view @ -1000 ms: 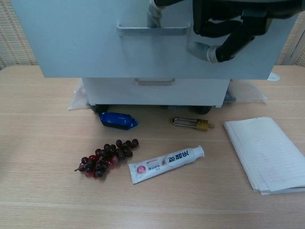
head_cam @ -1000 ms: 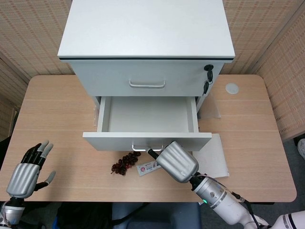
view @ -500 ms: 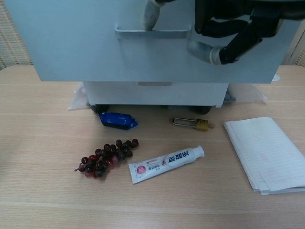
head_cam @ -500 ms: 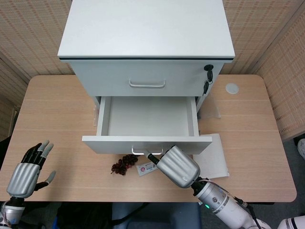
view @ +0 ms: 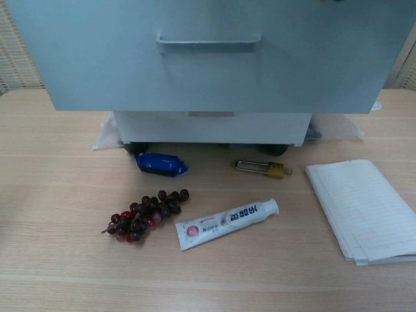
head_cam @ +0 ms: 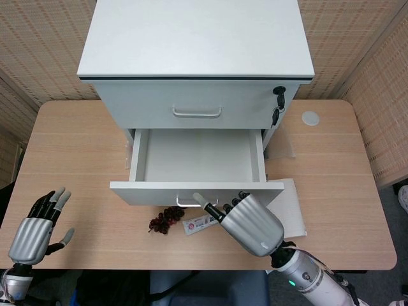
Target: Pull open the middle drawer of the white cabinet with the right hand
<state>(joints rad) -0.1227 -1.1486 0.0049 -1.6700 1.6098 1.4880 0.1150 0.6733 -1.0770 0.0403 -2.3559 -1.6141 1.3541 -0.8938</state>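
Right hand (head_cam: 252,223) hovers with fingers half curled and thumb extended; left hand (head_cam: 32,234) rests open, fingers spread.

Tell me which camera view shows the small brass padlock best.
The chest view: the small brass padlock lies in plain sight on the wooden table, between the white cabinet's base and the white toothpaste tube. The head view does not show it.

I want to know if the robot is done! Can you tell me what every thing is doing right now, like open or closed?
middle drawer: pulled open, nothing inside
top drawer: closed, key in its lock
bottom drawer: closed
right hand: off the handle, fingers half curled, holding nothing
left hand: open, holding nothing
padlock: lying on the table, whether locked cannot be told
toothpaste tube: capped, lying flat
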